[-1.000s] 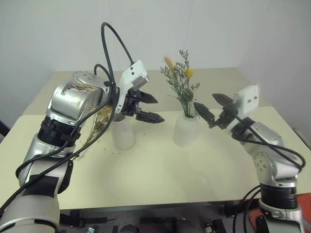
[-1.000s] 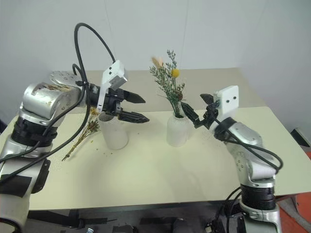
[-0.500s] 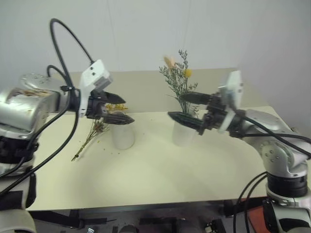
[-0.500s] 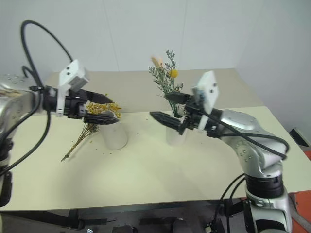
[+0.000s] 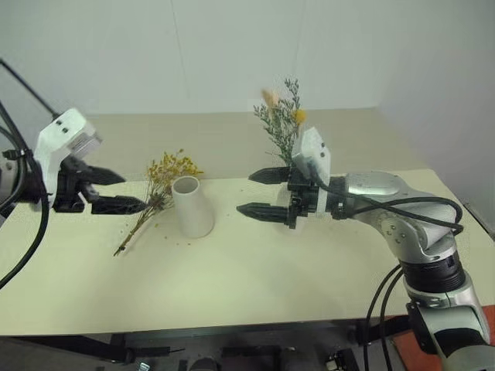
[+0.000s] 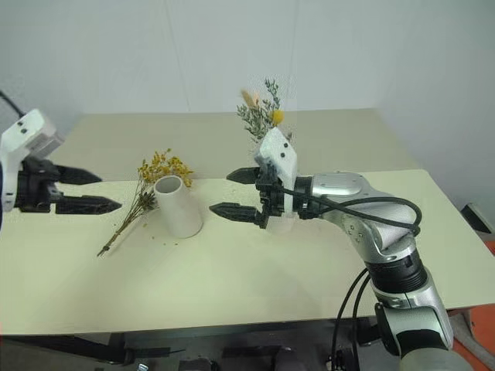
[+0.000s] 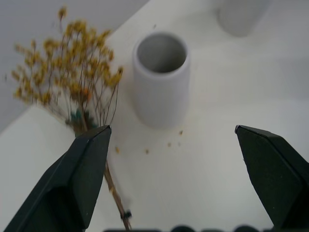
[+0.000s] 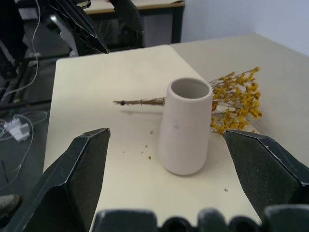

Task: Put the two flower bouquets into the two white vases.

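Bouquets first, from the head view: the yellow bouquet (image 5: 158, 188) lies flat on the worktop (image 5: 255, 278) just at nine o'clock of the empty tall vase (image 5: 192, 206), while the green bouquet (image 5: 284, 127) stands up behind the right claw (image 5: 263, 193), so probably one bunch is already seated; the left claw (image 5: 114, 192) hovers wide at nine o'clock of the stems, empty. Left wrist view: wide fingers (image 7: 79, 181) frame vase (image 7: 161, 77) and blossoms (image 7: 67, 72), likely lining up a pick. Right wrist view: the right claw, wide and empty, faces the tall vase (image 8: 186, 126), perhaps to steady it.

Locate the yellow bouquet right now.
The yellow bouquet lies on the table, on the robot's left, just beside the empty tall vase.
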Robot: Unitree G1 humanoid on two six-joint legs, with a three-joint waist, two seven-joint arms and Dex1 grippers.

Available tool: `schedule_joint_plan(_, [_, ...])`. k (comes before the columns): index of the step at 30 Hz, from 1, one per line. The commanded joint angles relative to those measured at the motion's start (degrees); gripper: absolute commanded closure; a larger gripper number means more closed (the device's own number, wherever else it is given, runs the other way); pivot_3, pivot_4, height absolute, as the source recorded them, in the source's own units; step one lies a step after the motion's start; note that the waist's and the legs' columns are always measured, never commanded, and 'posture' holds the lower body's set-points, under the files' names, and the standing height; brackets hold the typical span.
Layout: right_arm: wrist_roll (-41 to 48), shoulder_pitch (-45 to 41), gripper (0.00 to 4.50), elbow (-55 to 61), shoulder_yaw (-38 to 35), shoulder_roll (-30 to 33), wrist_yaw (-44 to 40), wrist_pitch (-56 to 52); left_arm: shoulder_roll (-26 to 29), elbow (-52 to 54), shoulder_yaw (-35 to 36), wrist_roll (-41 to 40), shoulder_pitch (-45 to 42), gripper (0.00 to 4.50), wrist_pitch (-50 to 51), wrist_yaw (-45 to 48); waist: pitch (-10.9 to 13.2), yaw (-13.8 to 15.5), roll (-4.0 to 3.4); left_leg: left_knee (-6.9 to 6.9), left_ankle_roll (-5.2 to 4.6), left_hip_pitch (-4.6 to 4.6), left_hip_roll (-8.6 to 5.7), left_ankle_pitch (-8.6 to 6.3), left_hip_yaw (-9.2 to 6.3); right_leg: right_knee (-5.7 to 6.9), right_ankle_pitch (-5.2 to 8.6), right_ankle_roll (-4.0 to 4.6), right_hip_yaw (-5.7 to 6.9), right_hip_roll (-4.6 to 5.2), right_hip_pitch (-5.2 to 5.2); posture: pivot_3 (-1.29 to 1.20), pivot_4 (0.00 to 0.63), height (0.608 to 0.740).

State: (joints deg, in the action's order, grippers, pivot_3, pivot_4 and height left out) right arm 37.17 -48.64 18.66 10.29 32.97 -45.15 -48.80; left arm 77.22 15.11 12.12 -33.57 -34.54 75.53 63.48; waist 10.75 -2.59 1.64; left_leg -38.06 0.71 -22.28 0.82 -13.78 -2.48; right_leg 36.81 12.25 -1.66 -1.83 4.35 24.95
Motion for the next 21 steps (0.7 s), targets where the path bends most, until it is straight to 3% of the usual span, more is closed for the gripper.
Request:
schedule_joint_plan(1, [-1.36,-1.83,0.04,2.58,0.38,1.05,-0.70,-0.48,1.99,-2.17,1.78,0.26,3.10,0.00,0.48,-1.28,0.00,0.03,0.00,0.00,0.00,-0.03,0.00,0.00,0.00,0.01,0.00,0.00,0.00,0.00,0.02,0.00,0.150,0.740])
schedule_joint_plan(7, [-1.86,-3.17,0.04,4.29,1.06,-0.07,1.26,-4.02,0.39,-8.16,-2.58,1.27,2.91,0.00,-0.01,-4.85,0.00,0.15,0.01,0.00,0.00,-0.06,-0.01,0.00,0.02,0.01,-0.04,0.06,0.00,0.02,0.06,0.00,0.150,0.740])
schedule_joint_plan(21, [-4.02,-5.45,0.04,7.80,4.54,-0.89,3.30,-8.94,-10.30,-27.86,-29.19,13.53,-15.65,0.00,-2.14,-6.71,-0.03,-0.07,0.06,0.00,0.00,-0.18,-0.02,0.00,0.02,0.05,-0.12,0.19,0.00,0.00,0.17,0.00,0.150,0.740])
